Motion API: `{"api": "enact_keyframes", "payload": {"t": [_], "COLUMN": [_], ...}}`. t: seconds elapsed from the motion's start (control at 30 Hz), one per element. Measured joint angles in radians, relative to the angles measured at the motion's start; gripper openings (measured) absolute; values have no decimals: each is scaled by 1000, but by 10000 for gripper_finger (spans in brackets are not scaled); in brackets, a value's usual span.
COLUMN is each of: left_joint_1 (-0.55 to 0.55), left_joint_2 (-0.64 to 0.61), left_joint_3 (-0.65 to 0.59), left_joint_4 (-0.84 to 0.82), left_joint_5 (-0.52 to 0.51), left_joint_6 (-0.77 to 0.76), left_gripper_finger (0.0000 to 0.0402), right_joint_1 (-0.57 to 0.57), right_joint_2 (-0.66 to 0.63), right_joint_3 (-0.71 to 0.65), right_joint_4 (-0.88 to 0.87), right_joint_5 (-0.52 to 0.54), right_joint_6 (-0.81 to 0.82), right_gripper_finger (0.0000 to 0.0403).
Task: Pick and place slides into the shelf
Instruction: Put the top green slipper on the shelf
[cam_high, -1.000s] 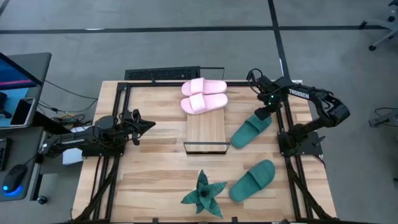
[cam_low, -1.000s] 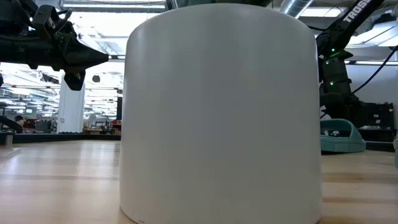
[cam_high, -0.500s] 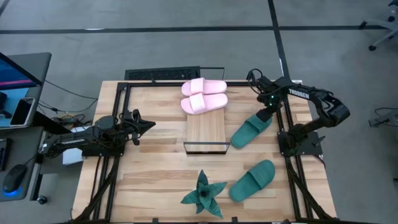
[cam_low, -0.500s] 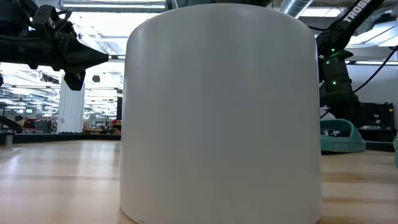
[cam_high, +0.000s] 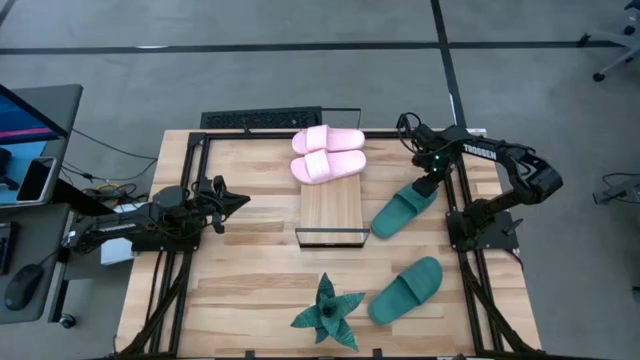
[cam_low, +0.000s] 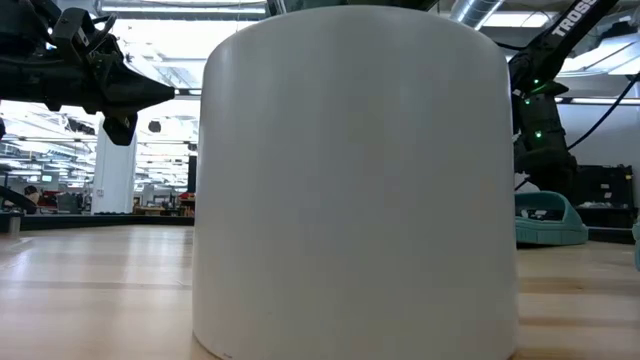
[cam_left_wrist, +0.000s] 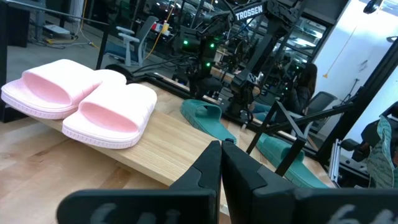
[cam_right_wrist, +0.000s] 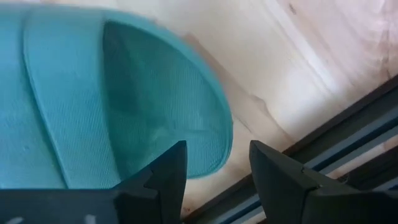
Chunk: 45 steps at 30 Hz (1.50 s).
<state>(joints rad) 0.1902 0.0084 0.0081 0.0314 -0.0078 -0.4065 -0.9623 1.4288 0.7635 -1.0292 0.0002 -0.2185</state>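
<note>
Teal slide (cam_high: 403, 211) unmoved, right gripper (cam_high: 430, 184) fingers still spread above it

Wooden table (cam_high: 250, 270), shelf (cam_high: 331, 212) with pink slides (cam_high: 328, 153), two teal slides (cam_high: 404, 211), plant (cam_high: 328, 311)

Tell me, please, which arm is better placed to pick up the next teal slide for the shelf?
Right, probably. The right gripper hovers with open jaws over the toe of the upper soft teal slide. The left gripper, jaws shut, waits across the light-wood slatted shelf.

matt foam-like teal slide (cam_right_wrist: 93, 93), pale wood-grain shelf (cam_high: 331, 208), black metal frame
</note>
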Motion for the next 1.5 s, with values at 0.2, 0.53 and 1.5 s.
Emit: {"api": "enact_keyframes", "payload": {"t": [0.2, 0.53, 1.5], "left_joint_1": [0, 0, 0], "left_joint_2": [0, 0, 0], "left_joint_3": [0, 0, 0], "left_joint_4": [0, 0, 0], "left_joint_5": [0, 0, 0], "left_joint_6": [0, 0, 0], "left_gripper_finger": [0, 0, 0], "right_joint_1": [0, 0, 26], "right_joint_2": [0, -38, -515], "right_joint_3": [0, 8, -20], "right_joint_4": [26, 19, 54], "right_joint_5": [-13, -19, -3], "right_joint_6": [-1, -1, 79], "right_gripper_finger": [169, 169, 171]}}
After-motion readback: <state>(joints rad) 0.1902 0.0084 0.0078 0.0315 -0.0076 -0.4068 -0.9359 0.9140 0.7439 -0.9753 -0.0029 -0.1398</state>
